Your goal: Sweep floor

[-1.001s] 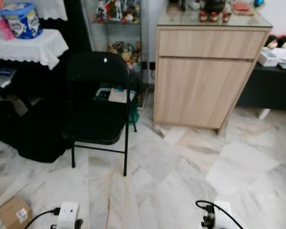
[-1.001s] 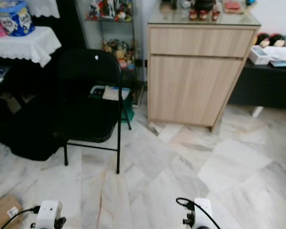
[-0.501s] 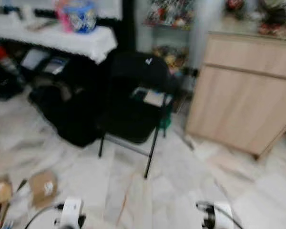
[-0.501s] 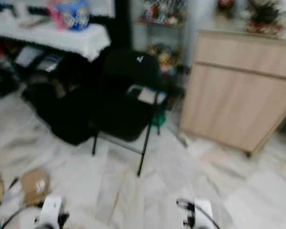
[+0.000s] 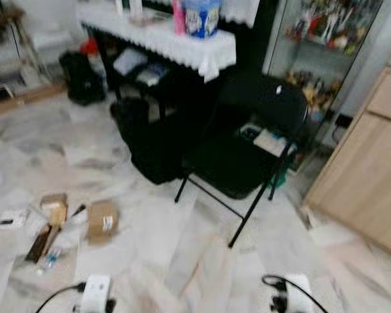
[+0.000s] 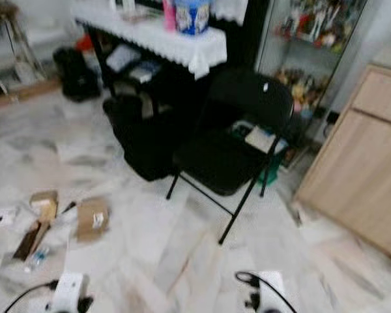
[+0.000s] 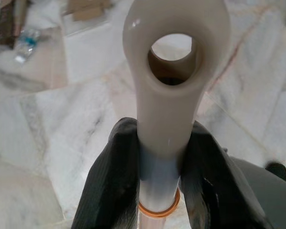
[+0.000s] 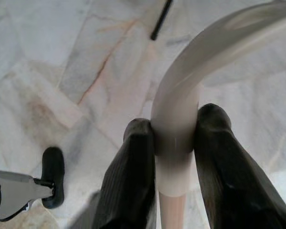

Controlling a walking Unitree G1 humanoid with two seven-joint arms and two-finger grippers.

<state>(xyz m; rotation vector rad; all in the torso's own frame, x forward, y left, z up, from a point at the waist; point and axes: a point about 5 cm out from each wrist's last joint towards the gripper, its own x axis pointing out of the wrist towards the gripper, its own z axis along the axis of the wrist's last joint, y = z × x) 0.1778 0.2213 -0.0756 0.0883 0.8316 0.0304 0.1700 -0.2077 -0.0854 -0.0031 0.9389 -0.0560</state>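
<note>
Both hands grip handles; litter (image 5: 101, 220) left of black chair (image 5: 247, 147).

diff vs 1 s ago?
The head camera swung toward the robot's left: the cardboard litter and the cloth-covered table came into view, and the wooden cabinet slid to the edge. The black folding chair itself did not move.

Even, soft indoor light. Both head views are motion-blurred throughout. The black chair (image 5: 247, 150) casts at most a faint shadow. Wrist views are sharper, with blurred nearby handles and floor (image 7: 47, 119) in focus.
</note>
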